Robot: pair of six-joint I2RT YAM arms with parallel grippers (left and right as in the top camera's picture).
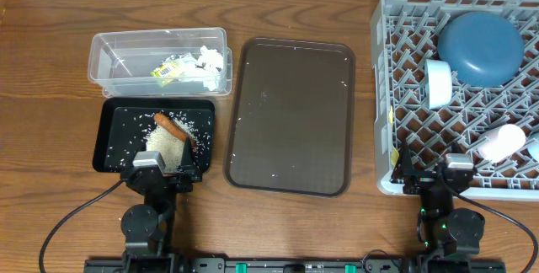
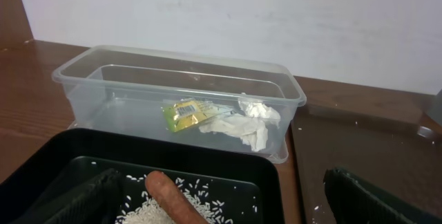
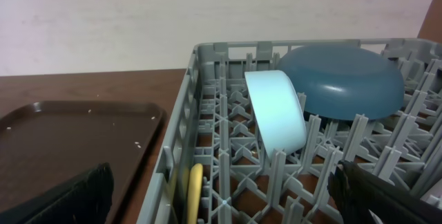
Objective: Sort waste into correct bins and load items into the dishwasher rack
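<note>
Left gripper [image 1: 160,170], jaws wide and empty, is pictured at the near rim of the shallow black rectangular tray [image 1: 105,138]; the small orange carrot [image 1: 173,127] lies just ahead on loose white rice grains [image 1: 164,145], slanted far-left to near-right.

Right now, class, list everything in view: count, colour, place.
tub: one, clear, far left
tissue: one, white, in tub
wrapper: one, yellow-green, in tub
black tray: one, black, near left
rice: heap, white, black tray
carrot: one, orange, black tray
serving tray: one, brown, centre
rack: one, grey, right
dish: one, dark blue, rack
cup: one, light blue, rack
spoon: one, pale yellow, rack
white vessels: two, white, rack
left gripper: one, black, near left
right gripper: one, black, near right
</note>
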